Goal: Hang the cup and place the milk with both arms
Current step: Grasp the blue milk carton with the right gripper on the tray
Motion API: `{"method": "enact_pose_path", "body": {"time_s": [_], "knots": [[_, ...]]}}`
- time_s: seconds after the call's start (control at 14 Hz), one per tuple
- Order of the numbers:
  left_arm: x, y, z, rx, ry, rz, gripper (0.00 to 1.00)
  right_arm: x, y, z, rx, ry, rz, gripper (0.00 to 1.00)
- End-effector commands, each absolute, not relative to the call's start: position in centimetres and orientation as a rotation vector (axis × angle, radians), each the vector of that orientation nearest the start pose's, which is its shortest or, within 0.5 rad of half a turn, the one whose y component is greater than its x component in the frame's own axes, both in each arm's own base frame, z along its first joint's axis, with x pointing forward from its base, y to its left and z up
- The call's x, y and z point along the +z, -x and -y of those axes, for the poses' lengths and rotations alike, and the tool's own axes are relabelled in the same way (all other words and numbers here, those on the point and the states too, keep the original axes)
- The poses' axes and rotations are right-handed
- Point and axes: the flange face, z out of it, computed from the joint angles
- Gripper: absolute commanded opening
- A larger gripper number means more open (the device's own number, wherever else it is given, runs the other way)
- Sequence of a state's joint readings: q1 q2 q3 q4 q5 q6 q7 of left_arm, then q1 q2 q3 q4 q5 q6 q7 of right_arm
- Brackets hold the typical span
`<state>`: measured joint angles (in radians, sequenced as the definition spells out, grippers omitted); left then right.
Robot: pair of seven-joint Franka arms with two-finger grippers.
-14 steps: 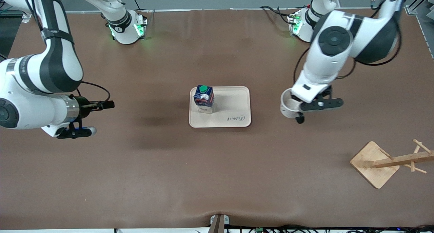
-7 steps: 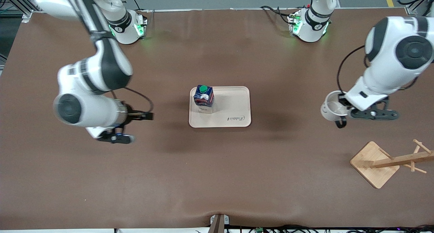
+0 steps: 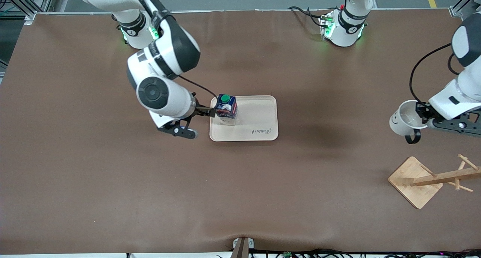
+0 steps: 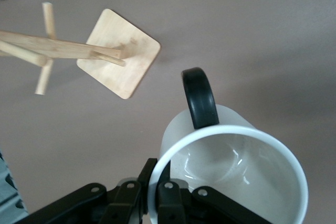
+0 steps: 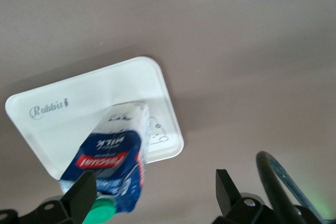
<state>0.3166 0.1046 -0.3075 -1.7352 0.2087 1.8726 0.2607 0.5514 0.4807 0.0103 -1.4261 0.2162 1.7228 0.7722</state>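
**One cup aloft, one carton on the tray**

The cup [image 3: 404, 119] hangs clamped by its rim in the left gripper [image 3: 426, 117], over bare table near the one wooden rack [image 3: 432, 180]. The milk [image 3: 226, 109] stands at the tray [image 3: 259, 119] edge; the right gripper [image 3: 199, 121], fingers apart, is beside it

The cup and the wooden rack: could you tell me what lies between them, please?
Nothing: only bare brown table. The left wrist view shows it between the cup, held up by the left gripper, and the rack.
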Motion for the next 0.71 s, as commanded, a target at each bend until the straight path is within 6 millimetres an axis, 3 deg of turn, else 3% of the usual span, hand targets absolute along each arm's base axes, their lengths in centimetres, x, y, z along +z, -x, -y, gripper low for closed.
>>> {"method": "enact_pose_path", "body": {"time_s": [0.0, 0.43, 0.64], "knots": [[53.7, -59.9, -5.2, -0.049, 2.92, -0.562, 0.0, 40.4, -54.9, -41.1, 0.39, 3.009, -0.379, 1.0], [53.8, -61.6, -10.4, -0.1, 2.916, -0.596, 0.0, 36.2, -52.4, -45.2, 0.417, 3.053, -0.288, 1.0], [52.8, -63.2, -12.4, -0.156, 2.916, -0.675, 0.0, 34.1, -51.9, -45.7, 0.412, 3.063, -0.285, 1.0]]}}
